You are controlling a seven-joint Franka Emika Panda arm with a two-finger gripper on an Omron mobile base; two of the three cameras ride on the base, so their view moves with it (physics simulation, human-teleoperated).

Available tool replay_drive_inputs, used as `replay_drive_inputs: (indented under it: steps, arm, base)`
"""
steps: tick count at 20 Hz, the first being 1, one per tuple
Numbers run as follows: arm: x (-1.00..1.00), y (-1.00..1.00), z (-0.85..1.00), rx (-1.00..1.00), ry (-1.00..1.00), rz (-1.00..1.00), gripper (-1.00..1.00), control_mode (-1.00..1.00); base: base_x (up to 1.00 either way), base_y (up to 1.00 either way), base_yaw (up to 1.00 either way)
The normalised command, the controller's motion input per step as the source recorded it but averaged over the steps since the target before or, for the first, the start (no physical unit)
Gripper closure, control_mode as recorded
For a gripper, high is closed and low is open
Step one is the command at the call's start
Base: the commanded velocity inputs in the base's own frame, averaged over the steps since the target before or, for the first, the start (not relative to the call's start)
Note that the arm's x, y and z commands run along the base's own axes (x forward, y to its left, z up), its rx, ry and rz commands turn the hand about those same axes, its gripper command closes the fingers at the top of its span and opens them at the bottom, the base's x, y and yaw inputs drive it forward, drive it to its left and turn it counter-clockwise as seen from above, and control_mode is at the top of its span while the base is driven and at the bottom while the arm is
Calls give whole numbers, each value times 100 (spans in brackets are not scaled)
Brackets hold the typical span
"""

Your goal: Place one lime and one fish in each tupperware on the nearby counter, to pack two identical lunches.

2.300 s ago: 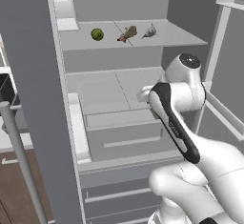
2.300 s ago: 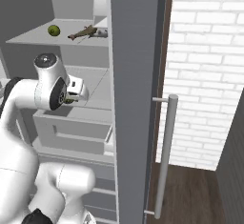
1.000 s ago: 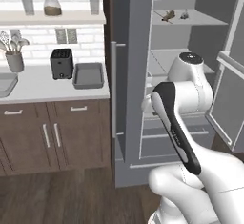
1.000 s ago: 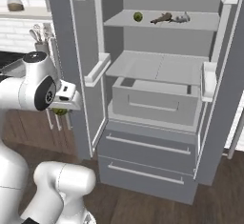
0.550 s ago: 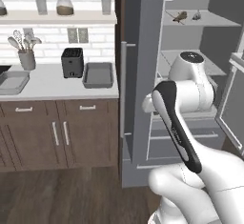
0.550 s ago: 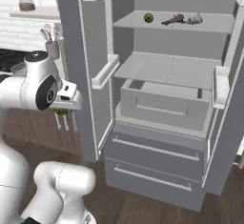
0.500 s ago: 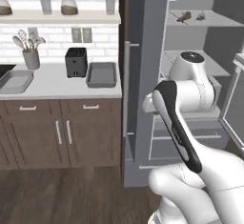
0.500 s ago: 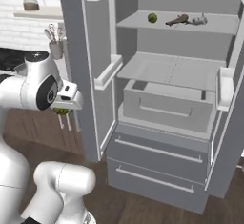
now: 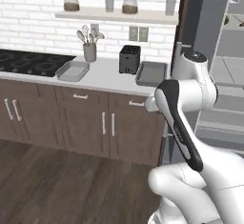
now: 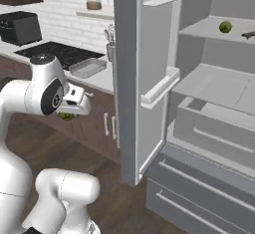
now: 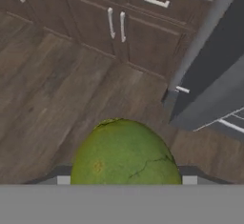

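A dark-green dimpled lime sits between my fingertips, and my gripper is shut on it. From the right base view the same lime peeks out under the hand, held in the air in front of the cabinets. The second lime rests on the fridge shelf, with a fish at the picture's edge beside it. On the counter lie a whitish tupperware and a darker grey tupperware, either side of the toaster.
A black toaster, a utensil jar and the black hob are on the worktop. The open fridge door stands between the counter and the fridge shelves. Dark cabinets and wood floor lie below the hand.
The base has swung away from the fridge toward the counter, so the whole picture shifted. The lime stays gripped throughout.
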Motion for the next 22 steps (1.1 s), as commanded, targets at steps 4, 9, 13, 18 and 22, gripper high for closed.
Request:
replay_drive_inputs:
  steps: [4,9,13,18,22]
  arm:
    - [0,0,0,0,0,0,100,100]
    - [0,0,0,0,0,0,100,100]
    - [0,0,0,0,0,0,100,100]
    - [0,0,0,0,0,0,100,100]
    - [0,0,0,0,0,0,100,100]
  base:
    - [21,91,58]
    - [98,89,14]
    - [100,92,0]
    - [19,-24,3]
    - [86,0,6]
